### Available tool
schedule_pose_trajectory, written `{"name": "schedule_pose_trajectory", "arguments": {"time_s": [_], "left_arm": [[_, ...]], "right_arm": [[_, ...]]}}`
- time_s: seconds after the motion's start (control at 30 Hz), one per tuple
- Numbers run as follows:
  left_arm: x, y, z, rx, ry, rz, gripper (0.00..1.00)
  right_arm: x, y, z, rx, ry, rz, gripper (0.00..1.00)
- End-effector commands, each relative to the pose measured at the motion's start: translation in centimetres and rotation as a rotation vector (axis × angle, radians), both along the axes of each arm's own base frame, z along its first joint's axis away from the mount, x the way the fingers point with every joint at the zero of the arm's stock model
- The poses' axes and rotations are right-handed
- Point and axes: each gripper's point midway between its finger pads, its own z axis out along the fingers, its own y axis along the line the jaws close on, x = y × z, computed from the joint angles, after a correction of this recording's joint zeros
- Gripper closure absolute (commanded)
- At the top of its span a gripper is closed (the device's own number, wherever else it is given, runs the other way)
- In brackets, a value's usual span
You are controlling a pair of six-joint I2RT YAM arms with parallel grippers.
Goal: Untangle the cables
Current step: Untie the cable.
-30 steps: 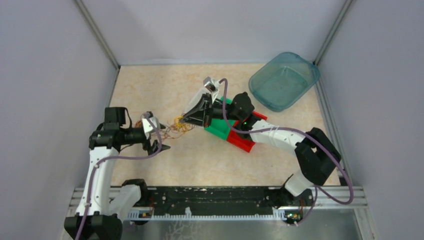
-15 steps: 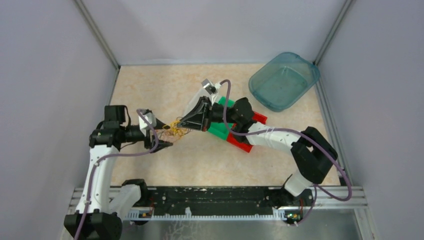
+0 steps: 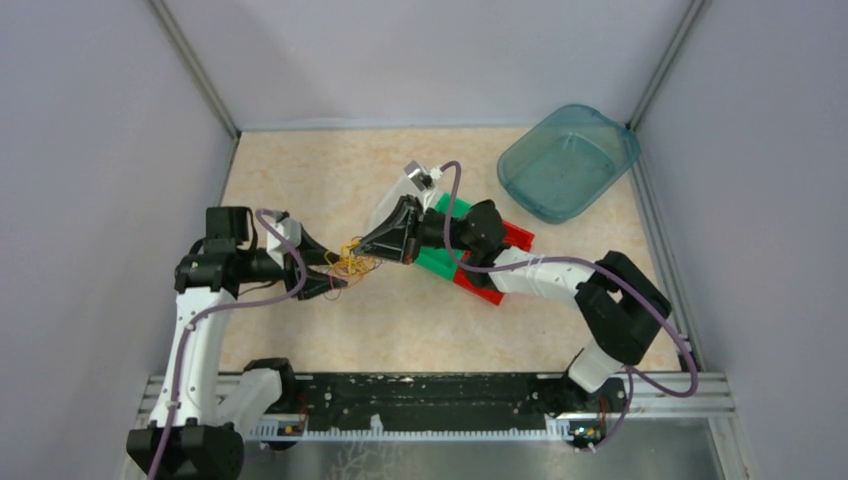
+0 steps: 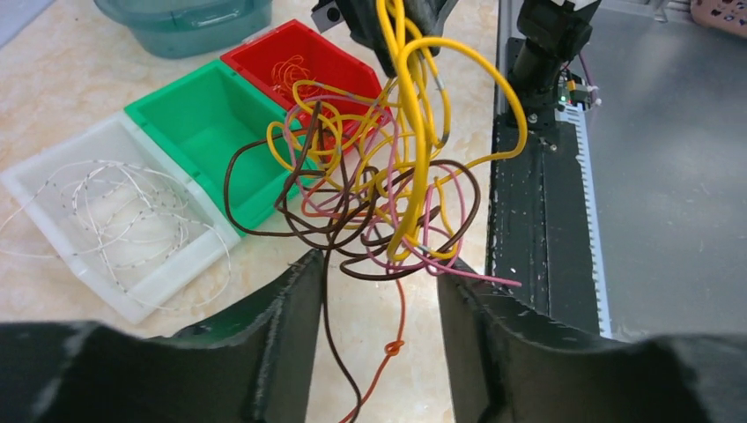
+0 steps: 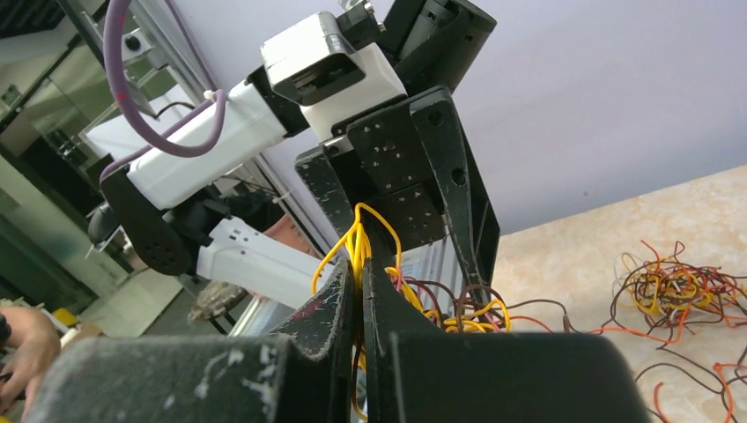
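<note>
The left claw (image 4: 379,269) is standing half open, its jaws straddling brown and orange strands dangling from the cables (image 4: 388,185). Beyond, the right claw (image 5: 361,282) is clenching the yellow loops, holding the tangle up over the surface (image 4: 53,115), beside the green bin (image 4: 194,123).

White bin (image 4: 181,269), green bin (image 4: 207,132), red bin (image 4: 339,69) adjoin; teal tub (image 3: 567,163) nearby.
</note>
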Motion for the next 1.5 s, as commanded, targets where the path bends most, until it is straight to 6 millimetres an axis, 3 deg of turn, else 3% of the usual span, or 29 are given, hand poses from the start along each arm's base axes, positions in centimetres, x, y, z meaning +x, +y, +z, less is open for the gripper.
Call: {"name": "schedule_pose_trajectory", "arguments": {"time_s": [0.0, 0.1, 0.23, 0.3, 0.37, 0.4, 0.5, 0.67, 0.93, 1.07, 1.13, 1.23, 1.37, 1.47], "left_arm": [[-0.9, -0.4, 1.0, -0.060, -0.003, -0.039, 0.40], [-1.0, -0.4, 1.1, -0.056, -0.020, -0.046, 0.40], [-0.8, -0.4, 1.2, -0.057, -0.031, -0.048, 0.55], [-0.7, -0.4, 1.3, -0.057, -0.034, -0.048, 0.69], [-0.5, -0.3, 1.1, -0.042, -0.038, -0.038, 0.92], [-0.3, -0.1, 0.8, -0.021, -0.042, -0.024, 0.99], [0.4, 0.4, -0.4, 0.039, -0.046, 0.013, 1.00], [1.6, 1.6, -3.3, 0.148, -0.055, 0.087, 1.00], [4.2, 4.2, -7.6, 0.316, -0.055, 0.240, 1.00], [7.4, 7.7, -11.1, 0.483, -0.043, 0.425, 1.00], [8.8, 10.2, -13.5, 0.593, -0.020, 0.535, 1.00], [9.4, 13.0, -16.6, 0.728, 0.006, 0.611, 1.00], [10.2, 15.9, -18.5, 0.820, -0.015, 0.706, 1.00], [10.7, 17.0, -18.7, 0.824, -0.009, 0.755, 1.00]], "right_arm": [[-0.3, -0.2, 1.2, 0.057, -0.025, -0.002, 1.00], [-0.2, 0.0, 1.1, 0.054, -0.019, 0.004, 1.00], [-0.2, 0.2, 1.0, 0.046, -0.006, 0.023, 1.00], [-0.2, 0.2, 0.8, 0.042, -0.006, 0.023, 1.00], [0.0, 0.0, 0.7, 0.037, -0.011, 0.003, 1.00], [0.3, -0.3, 0.9, 0.037, -0.015, -0.010, 1.00], [1.8, -1.6, 1.6, 0.032, -0.026, -0.074, 1.00], [4.9, -5.4, 2.7, 0.020, -0.044, -0.227, 1.00], [5.7, -8.9, 1.6, -0.034, -0.036, -0.330, 0.96], [6.2, -10.7, 1.3, -0.050, -0.037, -0.390, 0.95], [6.2, -12.0, 1.7, -0.044, -0.044, -0.420, 1.00], [6.4, -13.5, 1.9, -0.057, -0.043, -0.451, 1.00], [6.5, -14.9, 1.9, -0.089, -0.060, -0.497, 1.00], [6.7, -15.7, 1.8, -0.119, -0.069, -0.532, 1.00]]}}
